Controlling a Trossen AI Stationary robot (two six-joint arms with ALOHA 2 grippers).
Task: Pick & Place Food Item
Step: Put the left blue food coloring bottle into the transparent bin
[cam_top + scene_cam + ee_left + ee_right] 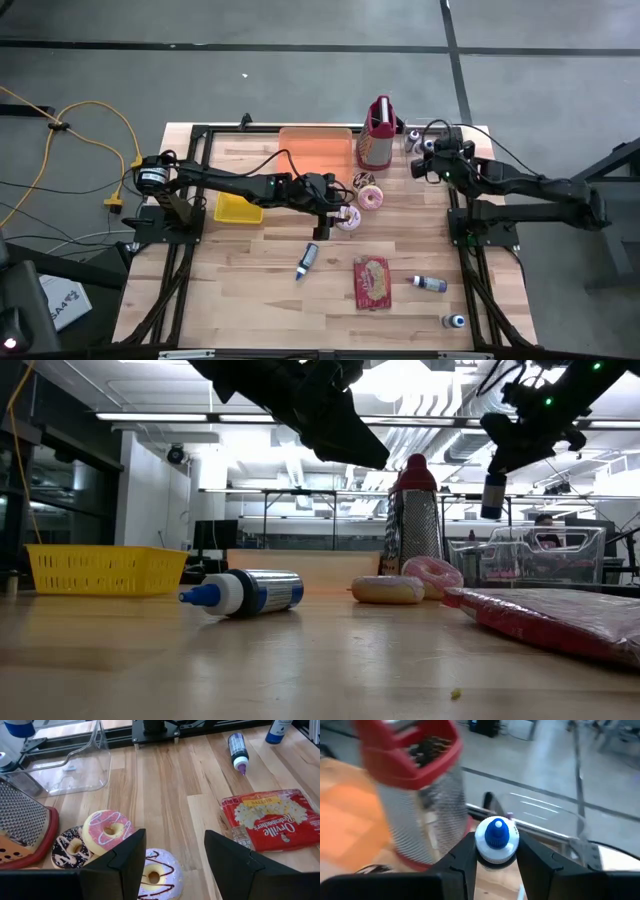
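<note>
Three donuts lie on the wooden table: one with lilac icing (pixel 156 871), one pink and yellow (pixel 107 830) and one chocolate (pixel 71 848). My left gripper (pixel 175 839) hangs open over the lilac donut and touches nothing; in the high view it (pixel 336 208) is at mid-table. A red popcorn bag (pixel 371 282) lies flat nearer the front. At the far right my right gripper (pixel 426 152) is shut on a small white bottle with a blue cap (pixel 496 840), next to the red-handled grater (pixel 378 135). My right gripper pinches the bottle's white body (pixel 495 856), just below the blue cap, between its two fingers. The fingers come slanting down from the table's right side. The bottle (pixel 493 495) hangs lifted clear of the table.
An orange board (pixel 318 148) lies at the far middle and a yellow basket (pixel 238 208) at the left. A clear container (pixel 545 812) stands at the far right. Loose bottles lie at mid-table (pixel 306 260) and front right (pixel 430 284), (pixel 453 321).
</note>
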